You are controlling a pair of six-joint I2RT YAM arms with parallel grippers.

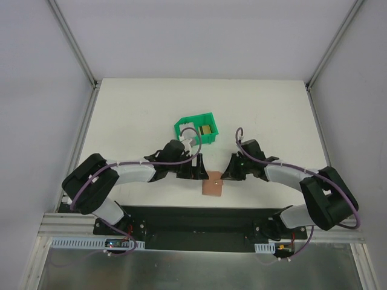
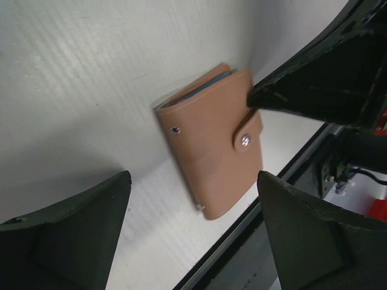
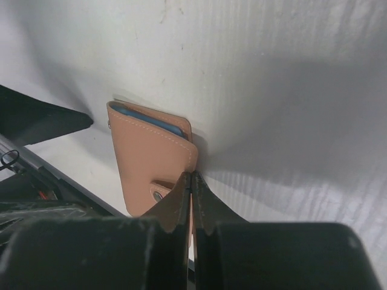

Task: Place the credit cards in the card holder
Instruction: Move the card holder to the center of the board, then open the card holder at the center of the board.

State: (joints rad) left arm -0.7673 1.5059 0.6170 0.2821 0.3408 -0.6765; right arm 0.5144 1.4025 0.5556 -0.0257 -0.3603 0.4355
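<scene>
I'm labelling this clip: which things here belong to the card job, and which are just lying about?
Job:
card holder
gold card
right tool, shut at the holder's edge
left tool, open

Lying about:
green bin, merely holding the gold card

This is a robotics lab: a closed test cell, nothing like a lived-in room. A bare white table (image 1: 151, 109) stands boxed in by blank white panels (image 1: 36, 90) set in aluminium struts (image 1: 74, 45). The left arm (image 1: 130, 172) and right arm (image 1: 284, 175) are bolted to a dark base plate (image 1: 199, 220) at its near edge, with purple cables (image 1: 358, 202) looping along them. Slotted white cable ducts (image 1: 78, 243) and a small exposed circuit board (image 1: 115, 244) sit by the bases.
</scene>
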